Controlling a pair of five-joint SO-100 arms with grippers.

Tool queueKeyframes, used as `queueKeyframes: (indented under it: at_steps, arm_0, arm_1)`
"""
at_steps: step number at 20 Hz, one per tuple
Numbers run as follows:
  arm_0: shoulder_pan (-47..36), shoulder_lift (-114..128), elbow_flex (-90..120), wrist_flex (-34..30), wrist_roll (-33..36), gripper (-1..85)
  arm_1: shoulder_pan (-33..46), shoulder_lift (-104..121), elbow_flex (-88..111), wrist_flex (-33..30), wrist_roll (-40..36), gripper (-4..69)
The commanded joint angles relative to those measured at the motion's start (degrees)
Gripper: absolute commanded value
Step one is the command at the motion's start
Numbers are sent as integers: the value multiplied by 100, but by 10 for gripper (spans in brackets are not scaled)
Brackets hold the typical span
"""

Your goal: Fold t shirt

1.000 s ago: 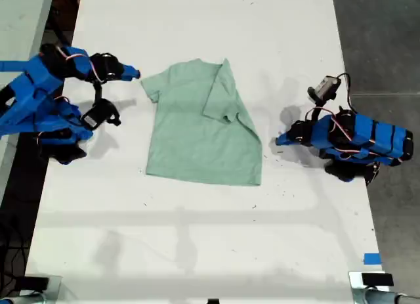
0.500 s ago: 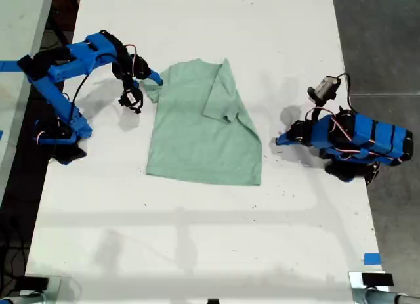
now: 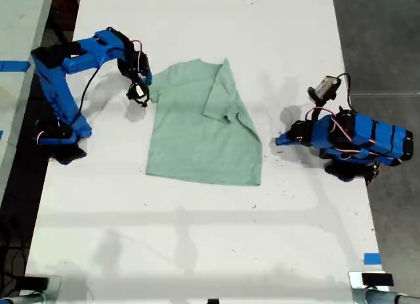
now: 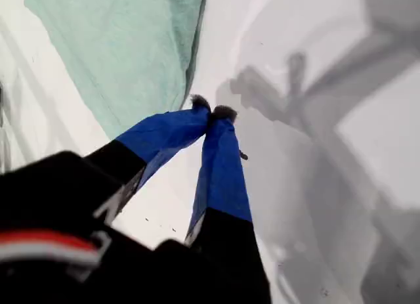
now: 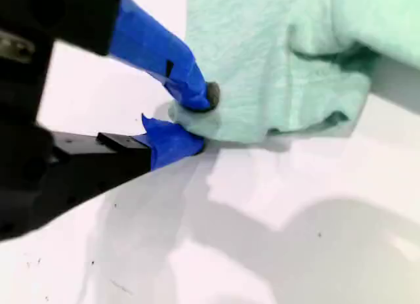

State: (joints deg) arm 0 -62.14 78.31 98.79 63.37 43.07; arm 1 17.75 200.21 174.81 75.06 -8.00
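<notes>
White bench [image 3: 197,251] carries the t shirt [image 3: 197,130], lying flat near the middle with one sleeve side already folded over toward the exterior view's left. It looks light, limp and slightly wrinkled, so it will likely drape and drag; a sleeve edge or hem corner seems the best hold. My second hand [image 5: 193,123] has its jaws slightly parted around the sleeve edge, not yet clamped. My first hand [image 4: 213,111] is closed on nothing, just beside the shirt's edge. Whatever lies beneath the folded flap is hidden.
</notes>
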Motion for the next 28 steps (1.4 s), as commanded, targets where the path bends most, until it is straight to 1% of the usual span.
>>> queueKeyframes:
  at_steps: [1,3,5,8,11,13,14,15,16,17,18,19,22,23,24,25,28]
  arm_0:
    - [176,-624,-677,527,26,-1]
    - [255,-352,-835,835,-114,-1]
    - [510,360,-1072,1222,-325,-2]
    - [1389,1046,-2153,1828,-879,-2]
    - [2672,501,-3437,1819,-1600,-2]
    - [3217,-334,-4386,1731,-1978,12]
    - [3357,-466,-4438,1521,-2188,125]
    - [3445,-466,-4438,1318,-2206,225]
    - [3489,-352,-4438,1213,-2206,239]
    - [3498,-97,-4430,1195,-2180,163]
    - [3480,237,-4386,1266,-2171,29]
    - [3419,650,-4307,1389,-2127,-1]
    - [3190,2232,-3647,1960,-2048,-1]
    - [3243,2979,-3050,1925,-2065,-1]
    - [3463,3850,-2092,1688,-2215,-1]
    - [3771,4834,-782,1028,-2408,-1]
    - [4588,8068,3727,-1301,-3173,-1]
  arm_1:
    - [-35,79,237,26,53,20]
    - [-44,79,237,26,53,20]
    - [-44,79,237,26,53,20]
    - [-44,79,237,35,53,20]
    - [-44,79,229,35,62,20]
    - [-53,79,229,44,53,20]
    - [-53,79,220,44,53,20]
    - [-53,79,220,44,53,20]
    - [-53,79,220,44,44,20]
    - [-53,79,220,44,44,20]
    - [-53,79,220,44,35,20]
    - [-62,79,220,44,35,20]
    - [-62,79,220,44,44,20]
    - [-62,79,220,44,44,20]
    - [-62,79,220,44,44,20]
    - [-62,79,220,44,44,20]
    - [-70,79,220,44,62,20]
